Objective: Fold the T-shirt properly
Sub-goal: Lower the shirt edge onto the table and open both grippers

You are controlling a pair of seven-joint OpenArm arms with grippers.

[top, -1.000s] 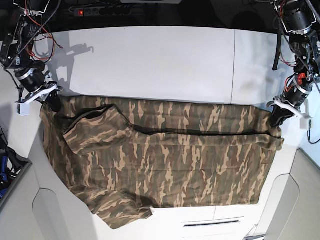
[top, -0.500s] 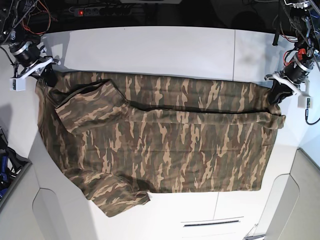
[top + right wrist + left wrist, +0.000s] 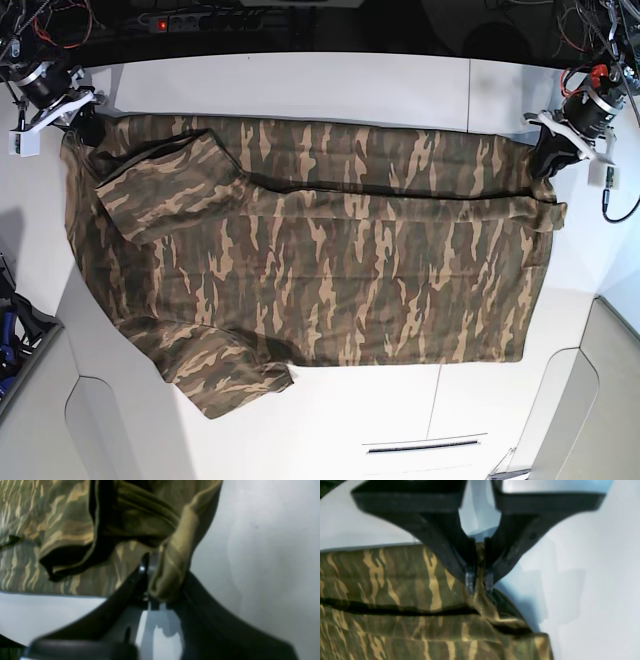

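White tabletop carries our brown-tan-olive camouflage cloth T-shirt, spread wide — left gripper and right gripper each pinch a far corner. Mid-spread, we'd say — next, set that edge down and let go.

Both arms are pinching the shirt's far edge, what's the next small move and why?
Probably lower both corners onto the table and release: the left gripper and right gripper each hold a far corner of the T-shirt, which looks stretched straight.
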